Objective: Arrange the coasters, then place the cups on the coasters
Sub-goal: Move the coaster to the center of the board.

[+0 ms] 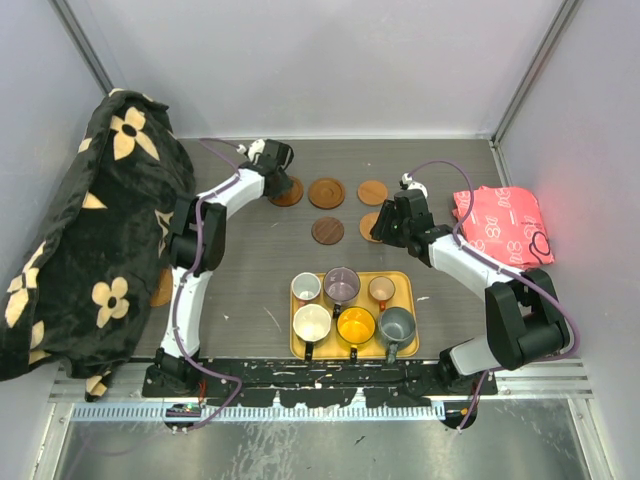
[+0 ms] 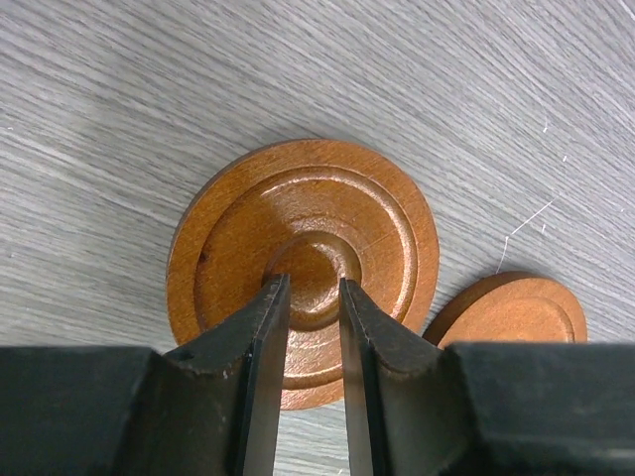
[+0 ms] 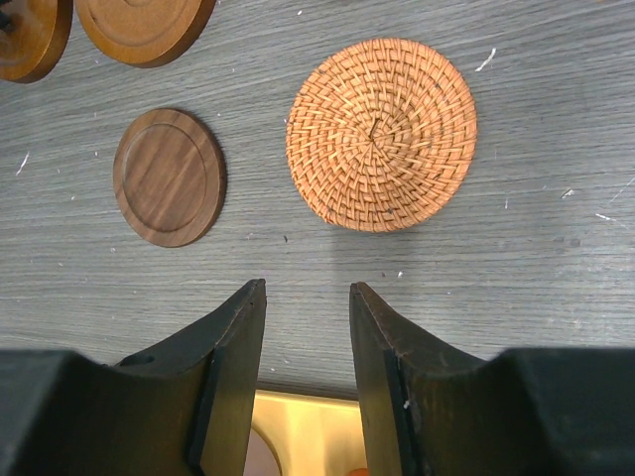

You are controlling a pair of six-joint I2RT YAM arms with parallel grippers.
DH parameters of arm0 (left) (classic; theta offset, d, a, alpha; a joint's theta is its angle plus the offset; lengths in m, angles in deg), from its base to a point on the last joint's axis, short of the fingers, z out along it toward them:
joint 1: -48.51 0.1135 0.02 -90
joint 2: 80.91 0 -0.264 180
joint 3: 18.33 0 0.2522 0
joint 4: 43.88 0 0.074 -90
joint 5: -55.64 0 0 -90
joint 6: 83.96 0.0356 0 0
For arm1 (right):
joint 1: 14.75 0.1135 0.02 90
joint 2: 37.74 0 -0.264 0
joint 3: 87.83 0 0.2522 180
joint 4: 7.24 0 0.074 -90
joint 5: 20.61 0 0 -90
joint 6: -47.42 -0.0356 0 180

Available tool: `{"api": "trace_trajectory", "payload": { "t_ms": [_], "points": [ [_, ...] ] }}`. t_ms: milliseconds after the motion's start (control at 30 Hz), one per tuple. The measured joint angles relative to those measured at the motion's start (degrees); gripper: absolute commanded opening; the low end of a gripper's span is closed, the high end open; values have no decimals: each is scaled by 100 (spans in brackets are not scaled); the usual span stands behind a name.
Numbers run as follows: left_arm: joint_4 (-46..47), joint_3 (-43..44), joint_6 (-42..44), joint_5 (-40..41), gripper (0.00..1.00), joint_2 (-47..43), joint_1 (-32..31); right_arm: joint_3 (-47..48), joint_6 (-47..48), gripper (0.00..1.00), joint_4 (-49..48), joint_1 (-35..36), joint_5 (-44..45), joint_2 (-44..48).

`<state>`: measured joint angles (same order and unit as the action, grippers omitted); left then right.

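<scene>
Left hand [image 2: 313,288] hangs slightly parted over ringed coaster [image 2: 228,238]; cloth [image 1: 495,225] print illegible.

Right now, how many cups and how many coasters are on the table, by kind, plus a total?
Cups: 6, all on the tray.
Coasters: 6, five behind the tray, and what looks like one more half hidden at the edge of the blanket.
Total: 12.

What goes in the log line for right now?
step: arranging coasters | left tool: over orange-brown coaster | right tool: open, near woven coaster | cups: in tray
</scene>
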<state>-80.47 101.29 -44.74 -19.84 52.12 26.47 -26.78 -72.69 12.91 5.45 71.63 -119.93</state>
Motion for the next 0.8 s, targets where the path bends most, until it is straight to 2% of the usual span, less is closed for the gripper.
{"api": "trace_trajectory", "payload": {
  "t_ms": [800],
  "points": [
    [46, -407, 48, -26, 30, -267, -9, 0, 0, 45, -15, 33, 0, 2]
  ]
}}
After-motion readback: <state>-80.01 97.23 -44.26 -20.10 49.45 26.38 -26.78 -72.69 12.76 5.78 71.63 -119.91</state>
